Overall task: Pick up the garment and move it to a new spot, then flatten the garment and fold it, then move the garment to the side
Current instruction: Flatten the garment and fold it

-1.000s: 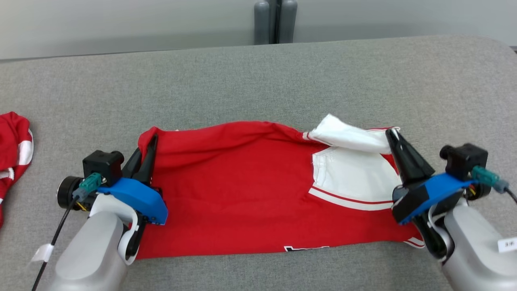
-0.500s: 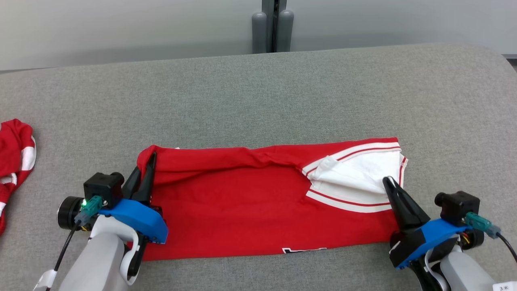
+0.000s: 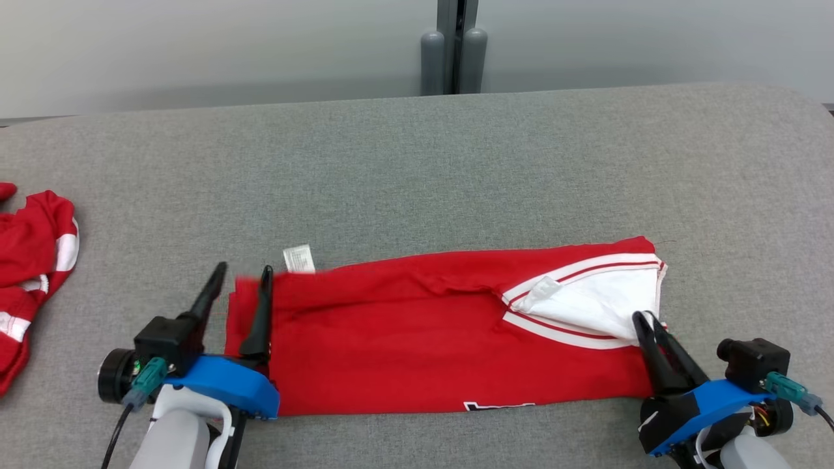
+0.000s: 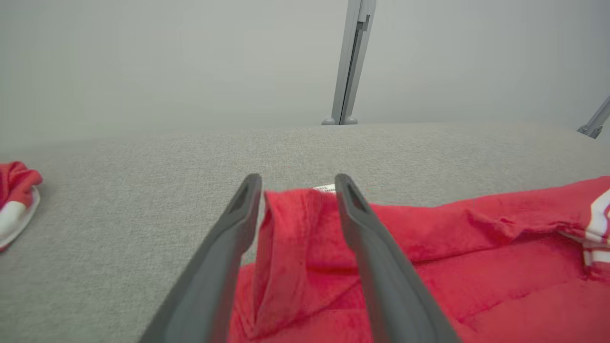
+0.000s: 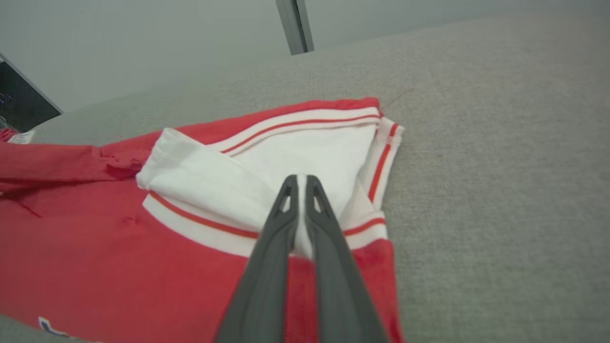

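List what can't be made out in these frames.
Head view: print on the garment, mostly tucked under its near fold.
Head view: label text, too small.
Head view: second garment, cut by the left edge.
Right wrist view: whether the right claw pinches cloth; the claw itself hides the contact.

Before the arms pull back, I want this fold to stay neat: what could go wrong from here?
The garment's raised red edge fold stands inside the open left pincer; backing out crookedly might drag it. The nearly closed right pincer lies over the white flap; if cloth is caught, retreating could flip it open.
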Tool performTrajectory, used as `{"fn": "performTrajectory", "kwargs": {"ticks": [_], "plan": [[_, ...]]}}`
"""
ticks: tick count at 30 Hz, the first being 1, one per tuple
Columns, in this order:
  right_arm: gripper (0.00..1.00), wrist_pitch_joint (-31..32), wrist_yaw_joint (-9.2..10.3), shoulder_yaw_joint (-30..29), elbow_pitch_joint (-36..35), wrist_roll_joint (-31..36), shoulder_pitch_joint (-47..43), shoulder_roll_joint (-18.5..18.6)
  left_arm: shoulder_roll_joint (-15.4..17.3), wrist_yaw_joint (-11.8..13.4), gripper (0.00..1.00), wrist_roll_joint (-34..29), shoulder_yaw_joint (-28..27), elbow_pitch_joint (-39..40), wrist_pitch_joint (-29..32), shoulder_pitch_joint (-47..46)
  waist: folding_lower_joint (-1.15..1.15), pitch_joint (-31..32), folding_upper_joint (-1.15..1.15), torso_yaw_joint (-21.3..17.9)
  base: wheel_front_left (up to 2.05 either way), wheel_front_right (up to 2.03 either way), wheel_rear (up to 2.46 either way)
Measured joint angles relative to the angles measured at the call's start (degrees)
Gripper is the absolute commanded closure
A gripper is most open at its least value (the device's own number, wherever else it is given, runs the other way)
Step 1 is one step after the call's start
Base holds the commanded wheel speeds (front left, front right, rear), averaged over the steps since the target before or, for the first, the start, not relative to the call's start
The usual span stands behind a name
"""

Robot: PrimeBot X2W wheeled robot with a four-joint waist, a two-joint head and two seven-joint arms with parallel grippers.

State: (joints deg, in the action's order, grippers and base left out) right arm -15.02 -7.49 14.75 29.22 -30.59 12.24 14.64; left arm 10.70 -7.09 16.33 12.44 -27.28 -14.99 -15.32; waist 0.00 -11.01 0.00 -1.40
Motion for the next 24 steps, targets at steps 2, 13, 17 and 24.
{"fn": "performTrajectory", "kwargs": {"ticks": [2, 13, 17, 24], "plan": [[0.00, 0.0, 0.00, -1.1, -0.7, 0.5, -0.6, 0.0, -0.7, 0.0, 0.00, -0.9, -2.5, 2.4, 0.0, 1.5, 0.01, 0.3, 0.00, 0.2, 0.00, 0.00, 0.00], [0.00, 0.0, 0.00, -6.7, -2.2, 3.6, -0.4, 1.3, -4.9, 0.0, 0.00, -7.8, -14.5, 15.3, 0.0, 9.0, 0.00, 1.3, 0.00, 0.8, 0.00, 0.00, 0.00], [0.00, 0.2, 0.00, -7.2, 2.3, 5.0, 2.5, 1.8, -6.1, 0.2, 0.00, -9.8, -17.4, 18.0, 0.0, 10.3, 0.00, 1.2, 0.00, 1.4, 0.00, 0.00, 0.00], [0.00, 1.3, 0.00, -6.5, 11.0, 6.0, 5.9, 0.6, -7.1, 0.3, 0.00, -12.1, -19.2, 19.2, 0.0, 11.9, 0.00, 0.9, 0.01, 2.6, 0.00, 0.00, 0.00]]}}
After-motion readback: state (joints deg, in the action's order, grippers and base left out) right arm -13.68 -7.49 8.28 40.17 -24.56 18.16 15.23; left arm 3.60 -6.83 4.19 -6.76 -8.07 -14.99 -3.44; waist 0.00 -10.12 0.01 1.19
